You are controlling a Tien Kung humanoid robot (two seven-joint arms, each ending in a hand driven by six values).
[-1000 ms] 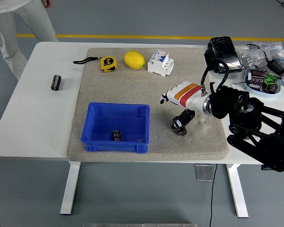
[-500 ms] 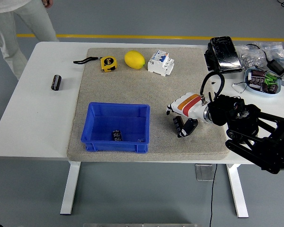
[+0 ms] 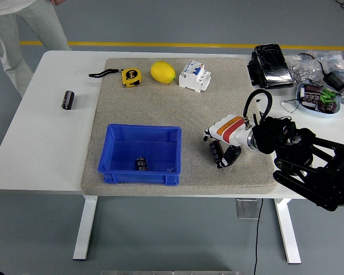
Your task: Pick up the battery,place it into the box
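Head view over the white table with a beige mat. The right hand, white-shelled with an orange and red band, enters from 3 o'clock and hangs over the mat's near right part, fingers curled around a dark cylindrical battery held just to the right of the blue box; the battery is partly covered by the fingers, and any print on it is too small to read. A second dark cylinder lies on the box floor, and a third lies on the bare table at 9 o'clock, well apart from the mat. Along the mat's far edge stand a yellow tape measure, a lemon and a white circuit breaker whose blue markings are illegible. At 2 o'clock, a tray of small parts stands on the table. A person in light trousers stands at 11 o'clock, visible only partly.
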